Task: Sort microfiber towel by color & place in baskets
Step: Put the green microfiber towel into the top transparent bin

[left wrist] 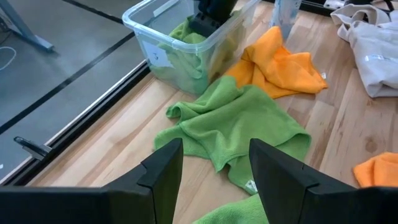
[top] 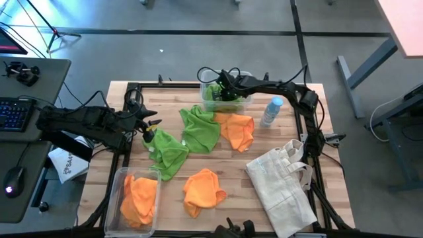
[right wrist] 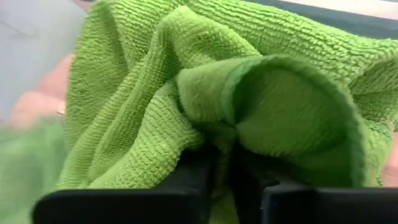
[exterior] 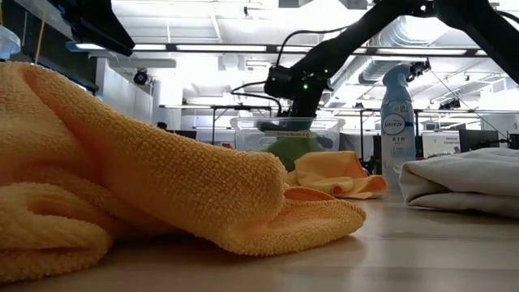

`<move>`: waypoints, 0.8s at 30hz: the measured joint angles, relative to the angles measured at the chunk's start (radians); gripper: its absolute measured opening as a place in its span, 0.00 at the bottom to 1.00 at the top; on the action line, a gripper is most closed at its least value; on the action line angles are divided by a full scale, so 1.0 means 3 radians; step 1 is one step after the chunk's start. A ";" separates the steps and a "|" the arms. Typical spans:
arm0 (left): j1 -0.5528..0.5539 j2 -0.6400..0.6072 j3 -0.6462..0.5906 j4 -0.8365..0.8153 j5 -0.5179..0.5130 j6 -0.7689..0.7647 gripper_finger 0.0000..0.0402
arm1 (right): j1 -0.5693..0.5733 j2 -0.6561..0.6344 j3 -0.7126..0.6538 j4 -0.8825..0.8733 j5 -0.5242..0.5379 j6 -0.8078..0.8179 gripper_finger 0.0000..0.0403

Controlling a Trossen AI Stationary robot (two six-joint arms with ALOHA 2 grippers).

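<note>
My right gripper (top: 223, 89) reaches down into the clear far basket (top: 243, 100) and is shut on a green towel (right wrist: 261, 112) that lies bunched inside it. My left gripper (left wrist: 214, 180) hovers open above the table's left side, over a green towel (top: 165, 151), touching nothing. A second green towel (top: 201, 129) and an orange towel (top: 236, 130) lie crumpled mid-table. Another orange towel (top: 201, 188) lies near the front edge. The near-left basket (top: 119, 182) holds orange towels (top: 139, 198). My right gripper pinches a bunched fold (right wrist: 214, 134) of the green towel between its two fingers, which come from above, slanting down into the basket. Several layers are gathered at the fingers. The towel rests in the basket around the fingertips, slack.
A spray bottle with a blue cap (top: 271, 111) stands right of the far basket. An off-white tote bag (top: 284, 185) lies on the table's right side. A keyboard (top: 14, 114) and mouse sit on a desk left of the table.
</note>
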 joint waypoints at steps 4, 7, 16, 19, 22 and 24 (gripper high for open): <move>0.0000 0.0001 0.0000 -0.0001 0.0049 0.0001 0.43 | 0.0000 -0.0065 0.0000 0.0042 -0.0052 0.0026 0.24; 0.0000 0.0001 0.0000 -0.0002 0.0064 0.0001 0.43 | -0.0001 -0.0156 -0.0001 0.0060 -0.0193 -0.0001 0.32; 0.0000 0.0003 0.0001 -0.0001 0.0073 0.0006 0.43 | 0.0001 -0.0635 0.0183 -0.0015 -0.0186 -0.0098 0.41; 0.0001 0.0003 0.0001 -0.0001 0.0129 0.0004 0.43 | 0.0015 -0.0812 0.0237 -0.0184 -0.0038 -0.0098 0.41; 0.0000 0.0003 0.0001 -0.0001 0.0177 0.0004 0.43 | 0.0065 -0.0992 0.0245 -0.0377 0.0145 -0.0054 0.39; 0.0001 0.0003 0.0001 -0.0001 0.0216 0.0003 0.43 | 0.0128 -0.1104 0.0245 -0.0534 0.0238 -0.0006 0.38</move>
